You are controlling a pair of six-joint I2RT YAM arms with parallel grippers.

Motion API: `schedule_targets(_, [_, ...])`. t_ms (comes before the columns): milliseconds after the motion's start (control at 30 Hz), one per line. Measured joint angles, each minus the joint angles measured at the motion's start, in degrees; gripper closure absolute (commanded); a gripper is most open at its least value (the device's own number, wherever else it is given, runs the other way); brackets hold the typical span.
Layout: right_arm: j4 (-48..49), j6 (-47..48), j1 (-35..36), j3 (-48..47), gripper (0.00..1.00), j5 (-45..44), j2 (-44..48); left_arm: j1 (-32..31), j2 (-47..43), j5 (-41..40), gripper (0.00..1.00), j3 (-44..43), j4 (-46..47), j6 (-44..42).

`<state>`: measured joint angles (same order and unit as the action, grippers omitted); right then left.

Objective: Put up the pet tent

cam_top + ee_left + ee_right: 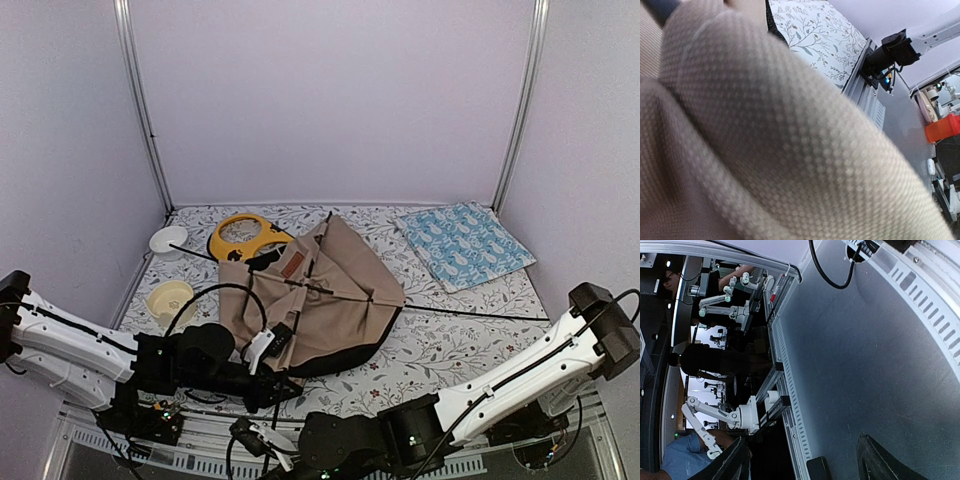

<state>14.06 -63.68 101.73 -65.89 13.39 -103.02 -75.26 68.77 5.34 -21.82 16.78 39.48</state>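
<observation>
**Pet tent (335, 290) collapsed mid-bench, our left gripper (268, 347) at its near hem**

We see the tan tent lying flat and crumpled at the middle of the bench, with its black poles (470, 313) crossing over the cloth and one running out toward the right edge. Cloth fills the left wrist view, and that jaw pair stands nearly shut. Our right gripper (802, 445) hangs beyond the near edge, jaws spread apart. The yellow feeder (240, 236) touches the tent's far-left corner, and the blue cushion (463, 243) lies at the far right corner.

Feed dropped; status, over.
Left gripper buried in pet tent fabric, jaws nearly shut. Right gripper open, off the table. Tent collapsed. Yellow feeder at its far corner.
</observation>
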Motion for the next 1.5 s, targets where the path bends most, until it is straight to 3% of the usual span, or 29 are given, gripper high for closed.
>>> schedule_targets(133, [1.4, -1.99, 1.6, 2.75, 0.42, -0.07, 0.5, -0.02, 0.0, 0.02, 1.0, 0.0, 0.0, -0.04])
schedule_targets(200, [1.36, -2.43, 1.95, 3.39, 0.62, -0.09, 0.5, -0.04, 0.0, 0.04, 1.0, 0.0, 0.0, -0.02])
schedule_targets(267, [1.68, -2.75, 2.1, 3.52, 0.89, -0.11, 0.55, -0.07, 0.02, 0.04, 1.0, 0.0, 0.0, -0.02])
schedule_targets(333, [2.29, -3.15, 2.01, 3.82, 1.0, -0.15, 0.76, -0.11, 0.02, 0.09, 1.0, 0.0, 0.0, -0.02])
schedule_targets(533, [2.6, -2.84, 0.35, 8.13, 1.0, -0.44, 5.35, -1.4, -0.92, -0.59, 1.0, 0.0, 0.0, -0.24])
schedule_targets(733, [2.71, 1.01, -4.5, 11.13, 1.0, -0.11, 13.66, -6.67, -2.78, -5.22, 1.0, -0.37, 0.11, -0.98])
schedule_targets(1167, [-1.99, 15.96, -21.2, 10.56, 1.0, 2.16, 21.2, -17.18, -7.08, -22.47, 1.0, -1.31, 2.67, -1.46])
schedule_targets(1500, [-8.07, 21.62, -27.78, 10.19, 1.0, 6.45, 23.69, -20.9, -7.37, -32.44, 1.0, -3.58, 2.73, -1.22])
